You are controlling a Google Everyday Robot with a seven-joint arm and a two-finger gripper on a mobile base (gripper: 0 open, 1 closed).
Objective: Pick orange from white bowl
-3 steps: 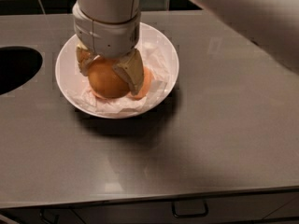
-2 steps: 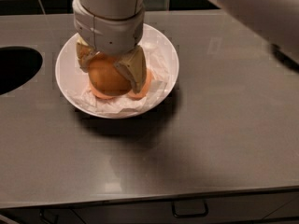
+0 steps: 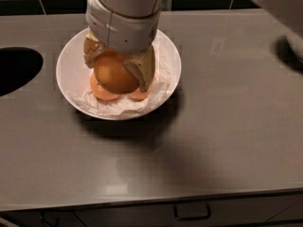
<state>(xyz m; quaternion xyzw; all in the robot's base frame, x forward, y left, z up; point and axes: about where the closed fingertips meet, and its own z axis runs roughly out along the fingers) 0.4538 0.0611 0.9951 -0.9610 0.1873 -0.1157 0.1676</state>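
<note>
The white bowl (image 3: 71, 74) stands on the grey counter at the upper left, lined with crumpled white paper (image 3: 158, 86). My gripper (image 3: 116, 66) hangs over the bowl's middle and is shut on the orange (image 3: 112, 74), with one tan finger on each side of it. The orange sits above two other oranges, one showing below its left side (image 3: 100, 92) and one below its right side (image 3: 139, 95). The gripper's white wrist hides the back of the bowl.
A dark round opening (image 3: 16, 70) is cut in the counter at the left. The arm's white link (image 3: 284, 13) crosses the upper right corner. Dark tiles run along the back, and a drawer handle (image 3: 191, 214) shows under the front edge.
The gripper has risen a little with the orange in it. More of the two oranges beneath now shows. The bowl has not moved.
</note>
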